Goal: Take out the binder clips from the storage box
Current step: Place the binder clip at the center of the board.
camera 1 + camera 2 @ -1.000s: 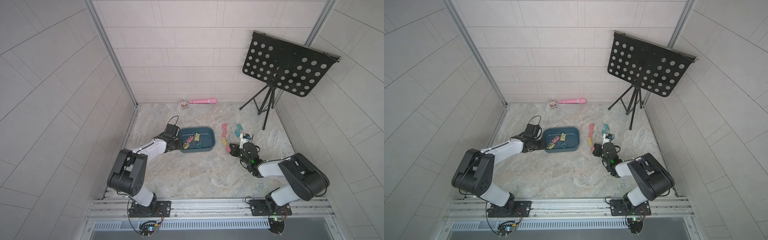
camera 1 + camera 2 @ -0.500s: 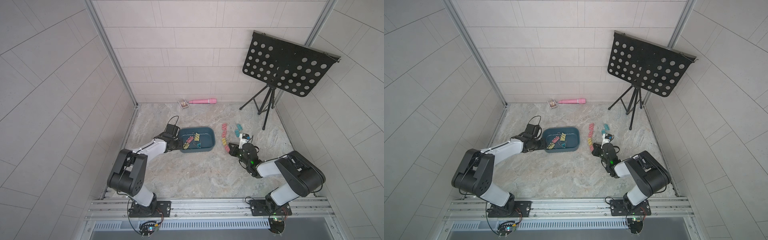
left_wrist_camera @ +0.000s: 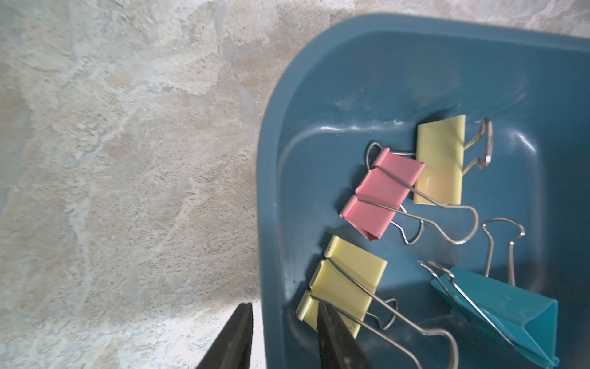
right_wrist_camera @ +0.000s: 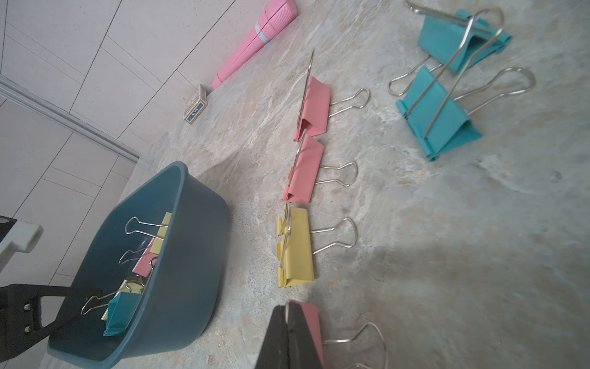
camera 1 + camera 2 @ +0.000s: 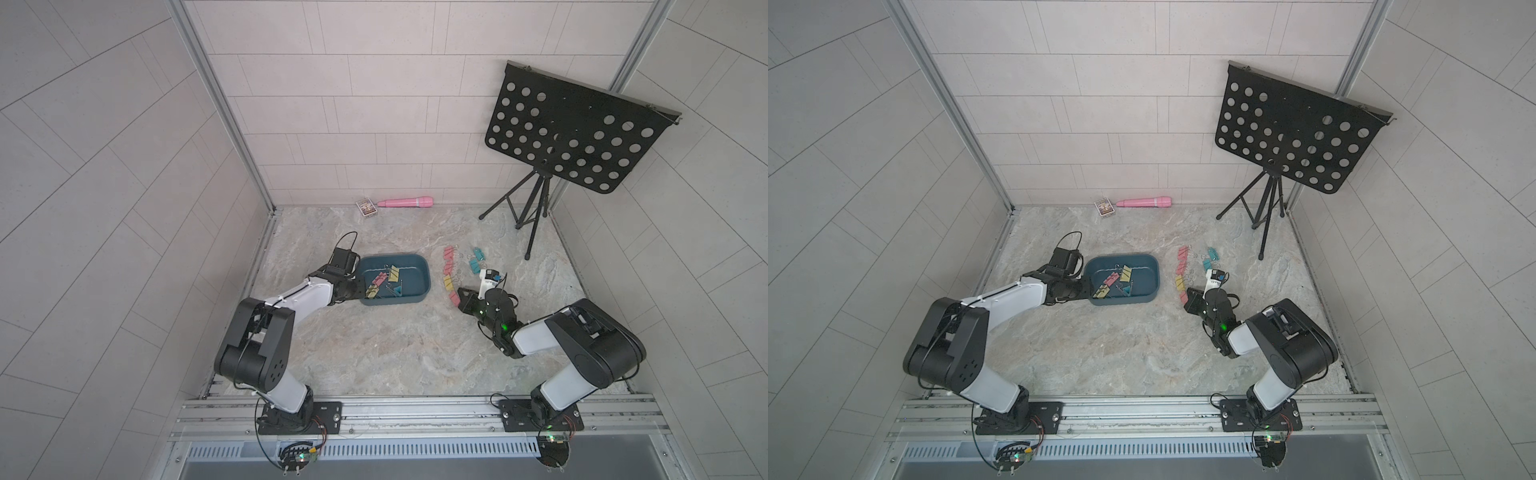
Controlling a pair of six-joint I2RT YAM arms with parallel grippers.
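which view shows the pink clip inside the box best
The left wrist view: the pink binder clip lies large and sharp on the storage box floor, handles plain. Both top views show only a small pink speck; the right wrist view shows a corner over the box rim.

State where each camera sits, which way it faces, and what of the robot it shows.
Top views: high over the base rail, looking down; left arm, right arm and storage box show whole.
Left wrist: on the left arm, looks down into the box; left gripper straddles its wall.
Right wrist: on the right arm, low, looks across binder clips on the floor; right gripper shut on a pink clip.
Shared: both wrist views show the box with clips inside.
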